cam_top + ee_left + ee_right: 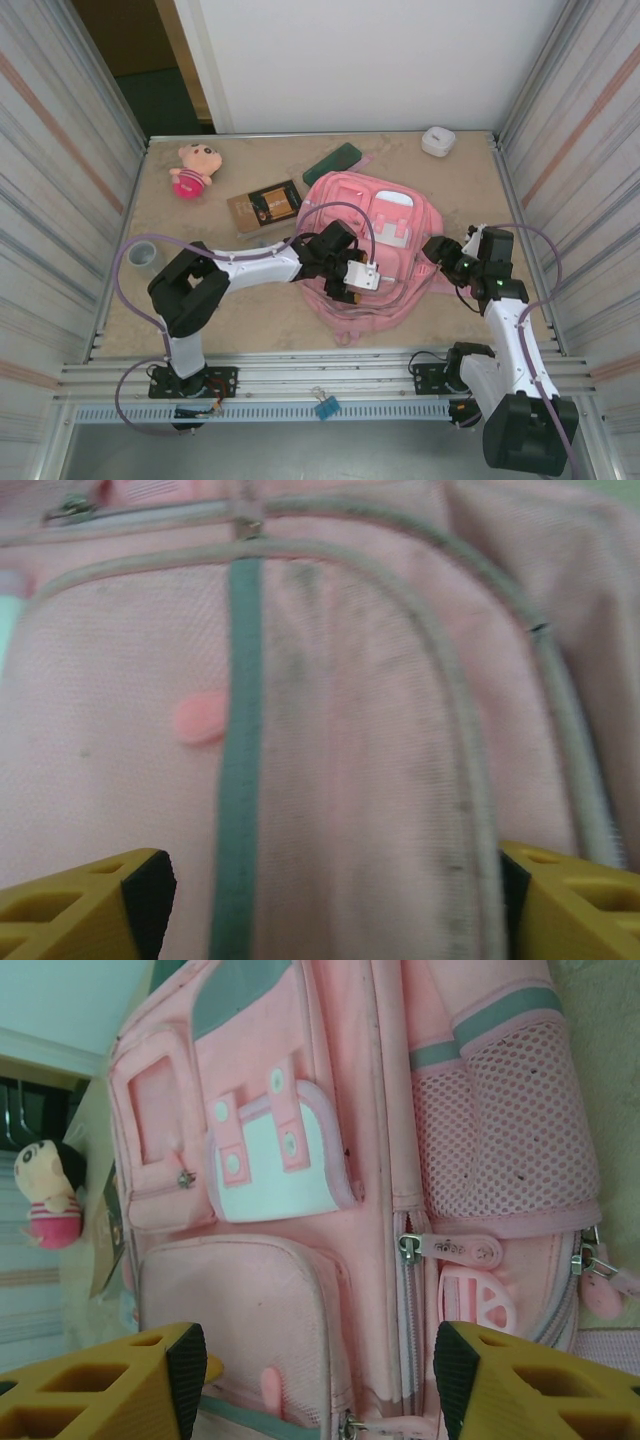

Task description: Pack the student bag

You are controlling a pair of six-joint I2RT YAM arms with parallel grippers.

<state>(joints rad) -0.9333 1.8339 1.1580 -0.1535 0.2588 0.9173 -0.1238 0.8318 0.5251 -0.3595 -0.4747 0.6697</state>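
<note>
1. Setting: a pale, stone-patterned surface [460, 200] is walled by ribbed metal panels left and right, with a white panel behind.
2. The student bag [395, 285] lies flat, front pockets up, right of centre on the surface. Its near-left part is covered by the left arm's wrist.
3. Left tool [335, 905]: spread wide, hanging close over the bag's front panel. Only the yellow fingertips [90, 900] show, cut off at the bottom corners of a blurred wrist view. I cannot tell whether they touch the fabric.
4. Right tool [320, 1380]: spread, at the bag's right side, with the pockets lying beyond the gap. Nothing is pinched, and contact cannot be judged.
5. Other items:
   - A plush doll [192, 170] sits far left, well apart from the bag.
   - A brown book [264, 208] lies just beside the bag's left edge.
   - A dark green case [333, 162] lies at the bag's far edge.
   - A small white box [438, 141] sits at the far right.
   - A grey cup [142, 254] stands near the left wall, with purple cable curving past it.
   - A blue clip [327, 407] rests on the near rail, too small to make out in detail.
</note>
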